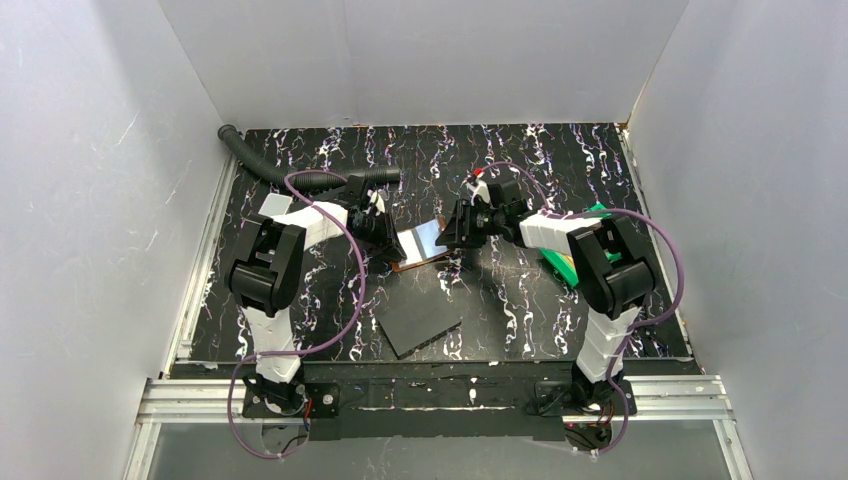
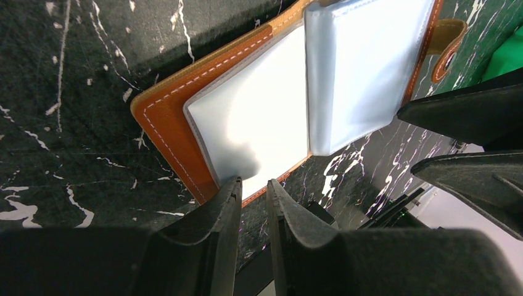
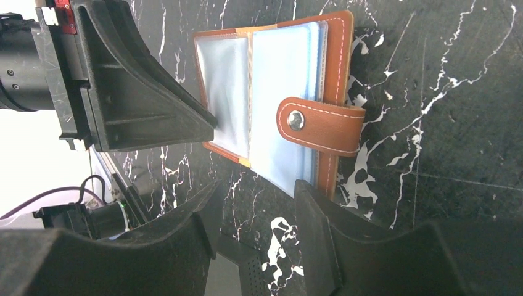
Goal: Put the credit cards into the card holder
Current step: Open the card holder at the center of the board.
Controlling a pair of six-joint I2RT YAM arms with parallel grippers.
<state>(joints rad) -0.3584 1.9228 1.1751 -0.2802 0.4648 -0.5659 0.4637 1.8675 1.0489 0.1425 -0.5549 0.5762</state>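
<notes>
The card holder, brown leather with clear sleeves, lies open on the table between my two grippers. It shows in the left wrist view and in the right wrist view, where its snap tab lies over the light blue right page. My left gripper has its tips at the holder's left page edge, with a narrow gap and nothing between them. My right gripper is open and empty, just short of the holder's tab side. I see no loose credit card.
A dark grey slab lies in front of the holder. A small pale flat object lies by the left arm. A green bin sits under the right arm. A black ribbed hose runs along the back left.
</notes>
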